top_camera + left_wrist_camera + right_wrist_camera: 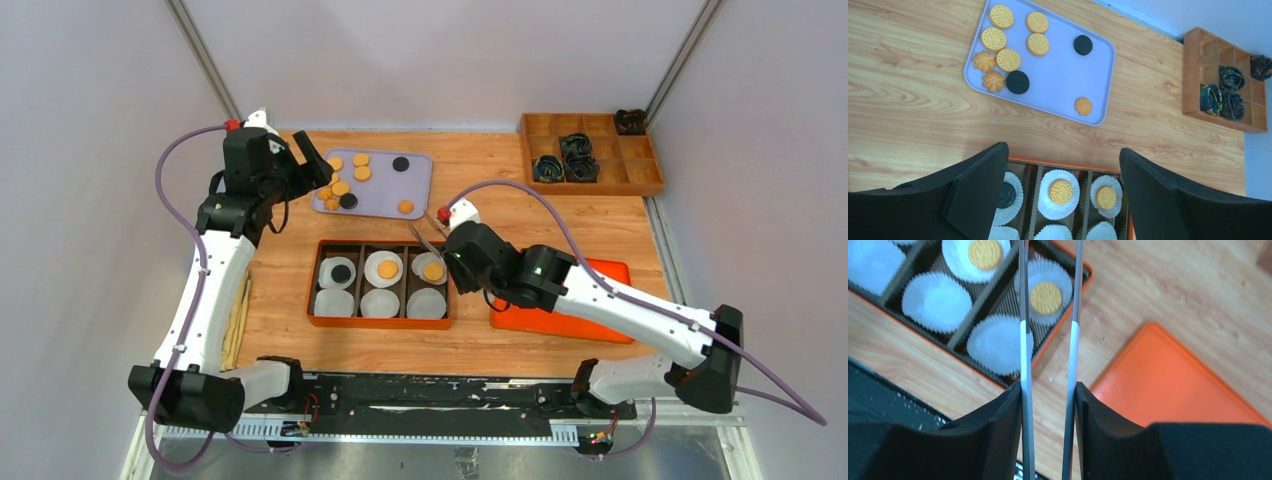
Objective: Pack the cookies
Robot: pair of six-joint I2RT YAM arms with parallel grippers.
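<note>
Tongs [1023, 350] over boxed cookies [1045, 297], tray [1173, 385] beside

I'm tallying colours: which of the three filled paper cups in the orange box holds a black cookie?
The far row's left cup, holding the black cookie; the middle cup and right cup hold golden cookies.

This was a robotics lab test cell, not a home or kitchen. Plain pale walls [440, 60] closed in the far side and both flanks, with bare metal struts [203, 60] running up the far corners. A wooden table [480, 170] filled the booth. Along its near edge a black mounting rail [440, 400] carried the left arm [215, 290] and right arm [620, 300], both trailing loose purple cables [520, 184]. The cookies [361, 173] on a lavender tray [380, 195] and a wooden compartment box [600, 188] at the far right were laid out like test props.
</note>
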